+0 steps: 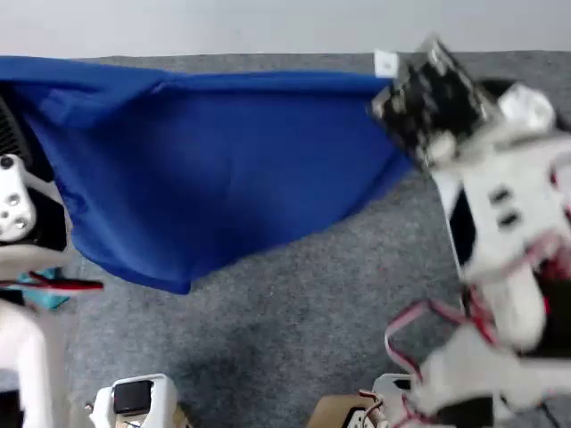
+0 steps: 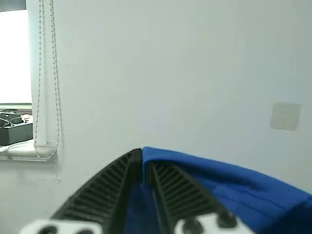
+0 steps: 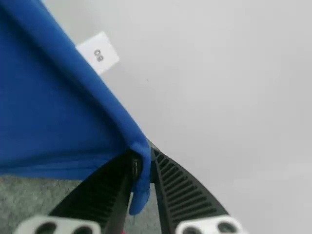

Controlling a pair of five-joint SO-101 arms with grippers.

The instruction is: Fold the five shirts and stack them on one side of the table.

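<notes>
The jaws of the left gripper [image 2: 143,165] are pressed together on an upper edge of the blue shirt [image 1: 214,169], with the cloth pinched between the ribbed pads and spilled out to one side of them. The jaws of the right gripper [image 3: 144,168] are likewise closed on the shirt: a corner of the fabric is clamped, and a small tip of it pokes out below the pinch.

The shirt is held up over the grey table [image 1: 294,330], stretched between the two grippers above the table's far edge. Its top edge is drawn nearly straight from above the table's far left to above its far right. From that edge the cloth is hung like a sheet over the far part of the table. The lower hem is slanted, lowest over the table's left part and higher toward its right. Whether the hem touches the table cannot be told.

A small white tag [image 3: 99,53] is seen just beside the shirt's top edge near the right gripper; whether it is attached to the cloth cannot be told. Behind the table a pale wall [image 2: 170,63] is seen, with a bead cord [image 2: 48,73] and a small wall plate [image 2: 285,116].
</notes>
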